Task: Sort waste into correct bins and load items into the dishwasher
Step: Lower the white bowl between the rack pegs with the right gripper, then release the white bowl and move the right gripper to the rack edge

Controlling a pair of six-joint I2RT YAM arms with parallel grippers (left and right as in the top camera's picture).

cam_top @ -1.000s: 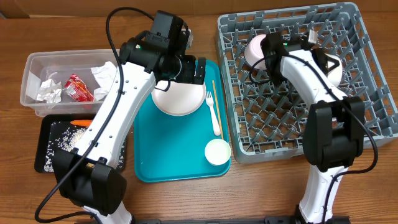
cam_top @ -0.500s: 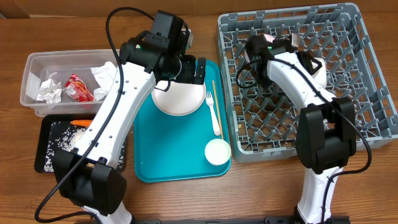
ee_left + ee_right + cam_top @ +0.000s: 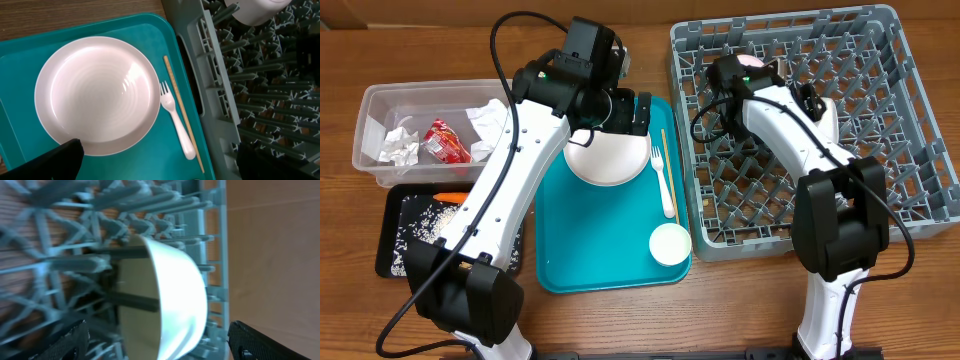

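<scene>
Right gripper (image 3: 159, 337) hangs spread wide over the bowl (image 3: 175, 280).

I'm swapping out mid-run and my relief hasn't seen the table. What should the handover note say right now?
Left gripper: open, over the plate.
Right gripper: open, either side of the bowl standing on edge in the rack.
Done: napkins and wrapper in the clear tub; carrot and crumbs in the black tray.
Left: plate, fork, stick and cup, all on the teal tray, go into the rack.
</scene>
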